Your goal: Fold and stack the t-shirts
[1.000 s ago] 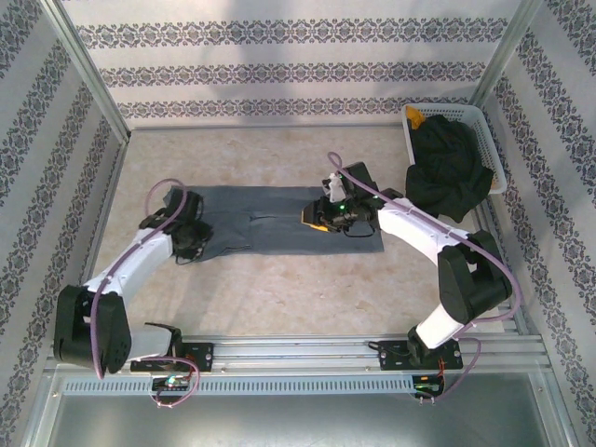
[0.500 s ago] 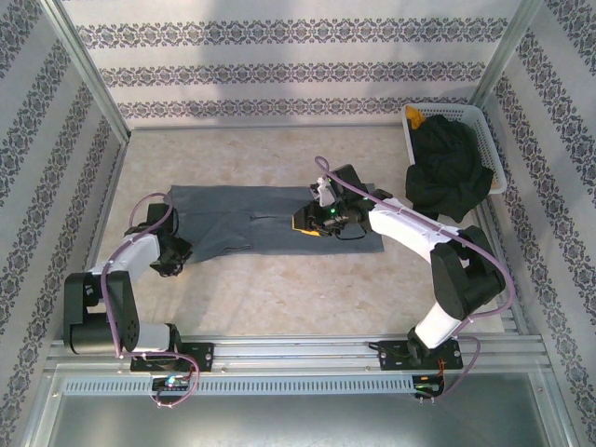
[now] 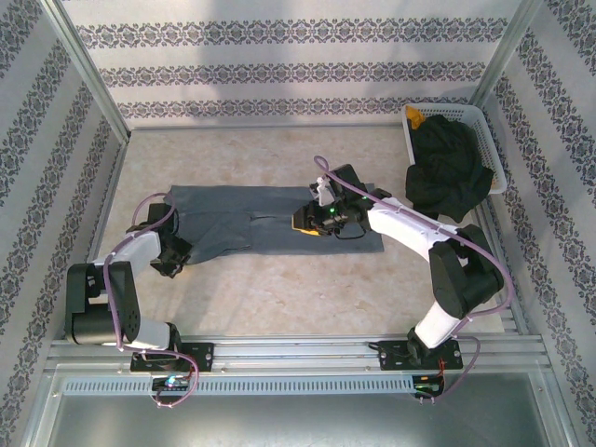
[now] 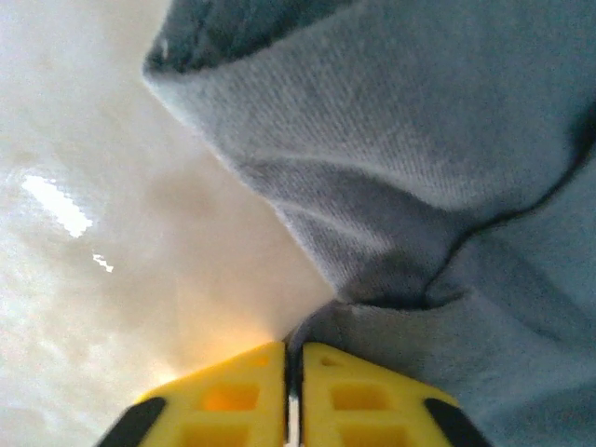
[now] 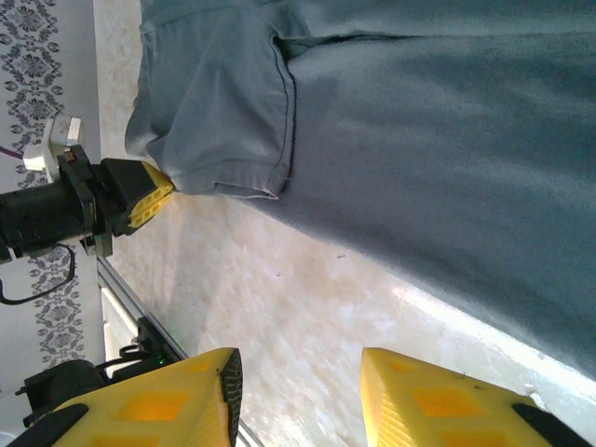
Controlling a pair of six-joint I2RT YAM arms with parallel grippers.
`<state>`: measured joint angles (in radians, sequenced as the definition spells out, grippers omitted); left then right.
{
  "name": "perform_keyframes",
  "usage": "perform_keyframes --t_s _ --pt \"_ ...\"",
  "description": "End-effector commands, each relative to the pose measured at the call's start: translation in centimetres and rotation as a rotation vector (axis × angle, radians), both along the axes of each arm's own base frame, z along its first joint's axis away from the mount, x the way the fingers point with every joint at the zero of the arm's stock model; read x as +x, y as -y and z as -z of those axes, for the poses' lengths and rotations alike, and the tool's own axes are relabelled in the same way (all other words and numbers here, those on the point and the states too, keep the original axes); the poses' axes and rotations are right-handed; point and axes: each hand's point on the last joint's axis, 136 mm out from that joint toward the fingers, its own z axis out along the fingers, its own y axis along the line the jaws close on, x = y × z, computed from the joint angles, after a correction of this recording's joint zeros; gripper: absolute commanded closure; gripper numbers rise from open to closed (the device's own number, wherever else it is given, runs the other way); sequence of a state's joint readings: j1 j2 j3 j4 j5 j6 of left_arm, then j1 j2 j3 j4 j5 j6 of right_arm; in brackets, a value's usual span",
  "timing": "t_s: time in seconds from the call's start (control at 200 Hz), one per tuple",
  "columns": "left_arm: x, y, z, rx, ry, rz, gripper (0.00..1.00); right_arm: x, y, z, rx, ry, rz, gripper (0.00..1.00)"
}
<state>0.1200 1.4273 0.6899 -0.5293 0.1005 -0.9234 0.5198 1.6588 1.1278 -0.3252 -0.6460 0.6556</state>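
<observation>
The slate blue-grey t-shirt (image 3: 270, 219) lies folded into a long strip across the middle of the table. My left gripper (image 3: 177, 256) sits low at its near-left sleeve corner, and in the left wrist view the left gripper (image 4: 293, 349) is shut with the shirt's (image 4: 447, 140) folded hem running into the closed yellow fingers. The right gripper (image 3: 312, 221) hovers over the shirt's middle. Its jaws (image 5: 298, 363) stand open, holding nothing. The left gripper (image 5: 154, 191) shows there at the sleeve. The black t-shirt (image 3: 449, 172) lies bunched in the basket.
A white lattice basket (image 3: 494, 140) stands at the back right with a small yellow-orange object (image 3: 416, 119) in its far corner. Patterned walls with metal posts close in three sides. A metal rail (image 3: 298, 349) runs along the near edge.
The left arm drew back toward the left, its gripper slid to the sleeve corner and then closed there. The right gripper shifted slightly left and stayed open.
</observation>
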Motion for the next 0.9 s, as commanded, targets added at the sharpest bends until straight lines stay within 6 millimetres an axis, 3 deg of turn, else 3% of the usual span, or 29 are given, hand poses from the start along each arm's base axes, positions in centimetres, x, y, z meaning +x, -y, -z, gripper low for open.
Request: perform_keyframes --t_s 0.0,0.525,0.769,0.899 --pt "-0.1 0.2 0.3 -0.01 0.0 -0.012 0.98 0.1 -0.7 -0.7 0.017 0.005 -0.024 0.61" --pt "-2.8 3.5 -3.5 -0.098 0.048 -0.115 1.0 0.3 -0.4 -0.7 0.015 0.012 -0.016 0.61" --pt "-4.9 3.3 -4.0 -0.064 -0.002 -0.092 1.0 0.2 -0.3 -0.6 0.011 0.013 -0.016 0.61" --pt "-5.9 3.5 -3.1 -0.07 -0.03 -0.097 1.0 0.1 -0.1 -0.3 0.008 0.008 -0.013 0.61"
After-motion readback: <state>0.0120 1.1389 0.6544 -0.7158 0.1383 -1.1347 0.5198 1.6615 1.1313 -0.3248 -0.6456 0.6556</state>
